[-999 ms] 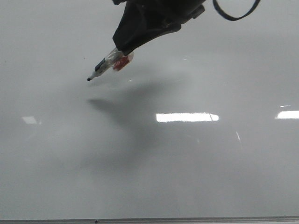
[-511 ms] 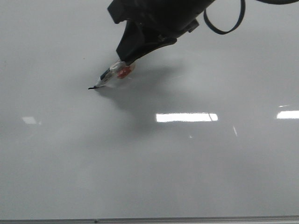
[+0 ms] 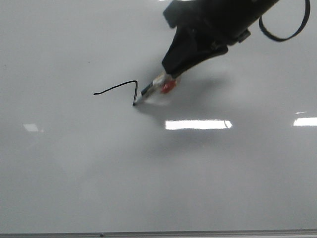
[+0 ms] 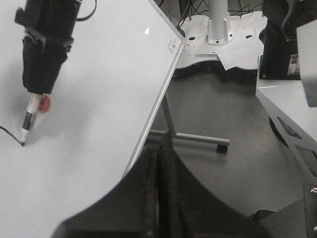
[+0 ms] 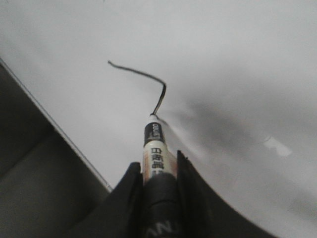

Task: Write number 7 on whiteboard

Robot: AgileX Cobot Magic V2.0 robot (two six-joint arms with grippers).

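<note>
One thin black number 7 [image 3: 120, 89], seemingly unfinished, on glossy whiteboard [image 3: 148, 178].

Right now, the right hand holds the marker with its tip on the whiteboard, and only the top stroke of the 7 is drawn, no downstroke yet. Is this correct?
Not quite. The right hand does hold the marker with its tip on the whiteboard, but the 7 already has its top stroke and the start of the downstroke. The front view shows it.
</note>
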